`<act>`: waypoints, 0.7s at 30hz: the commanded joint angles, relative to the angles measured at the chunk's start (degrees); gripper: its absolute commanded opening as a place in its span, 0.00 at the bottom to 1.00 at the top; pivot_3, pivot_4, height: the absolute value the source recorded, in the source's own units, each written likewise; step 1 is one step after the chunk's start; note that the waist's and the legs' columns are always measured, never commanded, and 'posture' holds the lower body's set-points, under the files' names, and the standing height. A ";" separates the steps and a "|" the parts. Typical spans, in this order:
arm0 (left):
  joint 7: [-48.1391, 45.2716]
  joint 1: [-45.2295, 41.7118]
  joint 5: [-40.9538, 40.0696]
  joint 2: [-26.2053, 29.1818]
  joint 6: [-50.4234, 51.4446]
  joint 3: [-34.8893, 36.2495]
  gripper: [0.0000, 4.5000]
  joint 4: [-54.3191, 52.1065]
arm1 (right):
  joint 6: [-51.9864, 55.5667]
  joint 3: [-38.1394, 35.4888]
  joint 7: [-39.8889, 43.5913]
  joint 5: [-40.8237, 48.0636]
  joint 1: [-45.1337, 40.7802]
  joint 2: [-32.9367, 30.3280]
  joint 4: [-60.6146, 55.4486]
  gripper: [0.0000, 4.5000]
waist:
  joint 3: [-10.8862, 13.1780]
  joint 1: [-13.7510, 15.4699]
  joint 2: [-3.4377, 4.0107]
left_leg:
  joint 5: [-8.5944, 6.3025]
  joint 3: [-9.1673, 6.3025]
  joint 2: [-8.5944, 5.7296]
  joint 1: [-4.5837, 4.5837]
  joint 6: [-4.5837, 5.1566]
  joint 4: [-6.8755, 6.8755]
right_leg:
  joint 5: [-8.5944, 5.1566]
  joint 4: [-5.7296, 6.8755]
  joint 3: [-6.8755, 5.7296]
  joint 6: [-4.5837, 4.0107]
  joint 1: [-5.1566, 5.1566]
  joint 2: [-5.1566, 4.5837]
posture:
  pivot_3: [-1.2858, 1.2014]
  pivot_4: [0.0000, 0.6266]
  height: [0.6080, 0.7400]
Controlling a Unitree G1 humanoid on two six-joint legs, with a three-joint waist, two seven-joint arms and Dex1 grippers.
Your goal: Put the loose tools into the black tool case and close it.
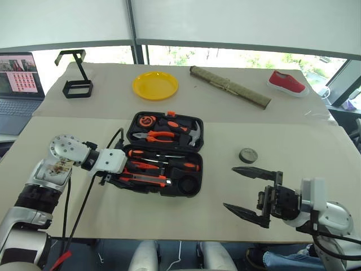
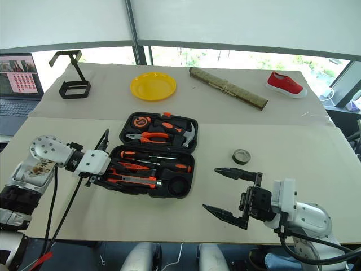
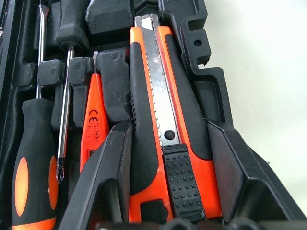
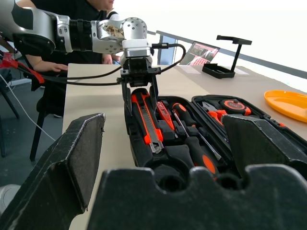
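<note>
The left end effector (image 4: pixel 139 86) is straddling the utility knife (image 3: pixel 160 120), fingers either side of its handle, the knife lying lengthwise in the black tool case (image 1: pixel 194 186). The right end effector (image 1: pixel 251 192) is gaping empty, with the grey roll (image 1: pixel 248 155) lying just ahead on the tabletop (image 1: pixel 293 141), nearer this arm.

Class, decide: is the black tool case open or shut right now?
Open. The black tool case lies flat on the table, both halves spread, with the utility knife and screwdrivers visible in its recesses.
</note>
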 commanded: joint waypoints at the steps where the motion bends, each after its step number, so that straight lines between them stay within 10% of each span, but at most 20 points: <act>1: 1.01 0.08 -0.40 -1.67 1.75 -0.75 0.40 -1.39 | -1.40 -0.95 0.08 -0.05 0.16 0.30 -1.43 1.00 | 0.00 0.20 0.00 | 0.00 0.00 -0.01 0.00 0.00 0.01 | 0.00 0.00 0.00 0.00 0.00 -0.01 | 0.52 0.24 1.00; 15: 1.07 0.58 0.58 -3.89 3.97 -1.57 0.40 -1.36 | -0.85 0.26 0.10 -0.82 -0.46 1.17 -1.45 1.00 | -0.01 1.33 0.01 | 0.00 0.00 -0.08 -0.01 0.00 0.13 | 0.04 -0.02 0.00 0.09 0.07 -0.08 | 0.52 0.24 1.00; 21: 2.99 1.38 -4.11 -4.81 5.02 2.85 0.90 -2.47 | -1.03 1.15 0.30 -1.19 -0.62 1.56 -1.08 1.00 | -0.02 1.01 0.01 | 0.00 -0.02 -0.06 0.00 0.00 0.14 | 0.04 0.01 0.00 0.09 0.05 -0.05 | 0.52 0.24 1.00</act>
